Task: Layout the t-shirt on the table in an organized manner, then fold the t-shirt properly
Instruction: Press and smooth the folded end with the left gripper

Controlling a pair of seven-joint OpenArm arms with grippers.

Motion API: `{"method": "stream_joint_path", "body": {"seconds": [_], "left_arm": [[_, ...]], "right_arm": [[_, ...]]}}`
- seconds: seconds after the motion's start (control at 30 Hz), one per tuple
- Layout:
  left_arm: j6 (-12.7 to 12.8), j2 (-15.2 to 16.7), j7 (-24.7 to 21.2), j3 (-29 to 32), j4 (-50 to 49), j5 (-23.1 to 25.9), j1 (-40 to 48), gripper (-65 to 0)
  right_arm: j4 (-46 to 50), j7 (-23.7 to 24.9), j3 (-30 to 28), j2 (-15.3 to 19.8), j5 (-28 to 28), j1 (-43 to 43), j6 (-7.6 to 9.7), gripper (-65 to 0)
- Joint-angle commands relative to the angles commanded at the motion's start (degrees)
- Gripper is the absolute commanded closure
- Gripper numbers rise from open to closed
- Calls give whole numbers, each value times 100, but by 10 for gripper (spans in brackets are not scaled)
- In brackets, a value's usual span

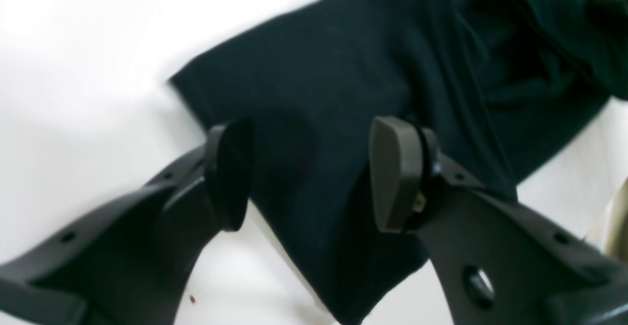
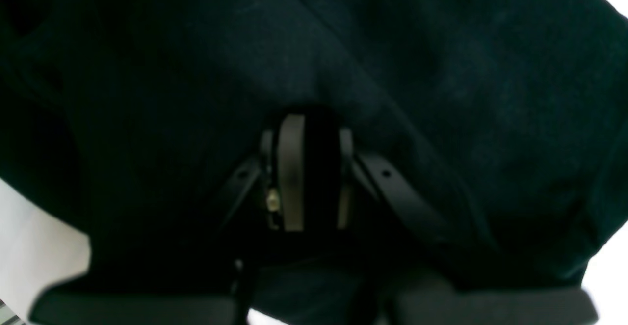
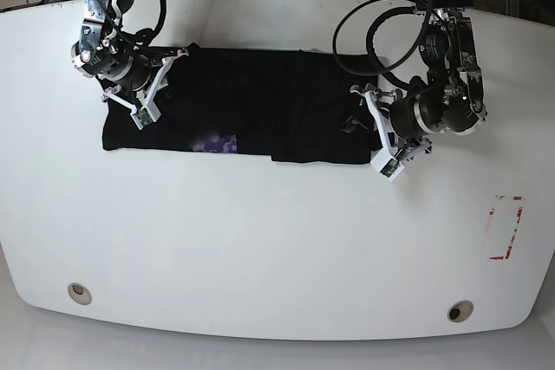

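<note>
The t-shirt (image 3: 251,110) lies as a long dark band across the far half of the table (image 3: 277,240), bunched and partly doubled over, with a purple patch (image 3: 214,143) showing at its near edge toward the right arm's end. Its near edge runs fairly straight, stepping slightly nearer past the middle. Its far edge sits well short of the table's far rim.

The left gripper (image 1: 309,173) hovers with its fingers (image 1: 392,173) spread wide apart over the shirt's end. In the left wrist view a strip of black cloth runs between the two pads without touching either. Bare white table shows outside the left-hand pad and beyond the cloth's corner, so there is free space on that side. From overhead, this gripper sits at the shirt's end, with empty table stretching from it to the red-marked patch (image 3: 505,227).

The right gripper (image 2: 314,173) is down at the shirt's other end. In the right wrist view its fingers (image 2: 290,173) stand close together with a dark fold between them, so they appear clamped on the cloth. Fabric fills nearly everything around them, with white table showing only at the lower corners and the upper right corner of that view.

Nearer than the shirt, the table is open right out to the two round holes (image 3: 79,292) by the near rim.
</note>
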Motion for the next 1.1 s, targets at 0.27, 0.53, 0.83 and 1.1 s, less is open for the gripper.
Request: {"method": "stream_joint_path", "body": {"seconds": [0.27, 0.53, 0.83, 1.1], "left_arm": [[0, -440, 510, 1354, 18, 0, -62, -350], [0, -695, 1125, 3112, -18, -9, -809, -350], [0, -589, 1130, 3253, 492, -9, -1160, -350], [0, -554, 1099, 1873, 607, 35, -1073, -314]], "right_arm": [[0, 0, 0, 0, 0, 9, 0, -79], [0, 0, 9, 0, 0, 9, 0, -79], [0, 0, 9, -70, -9, 9, 0, -79], [0, 0, 9, -88, -9, 9, 0, -79]]}}
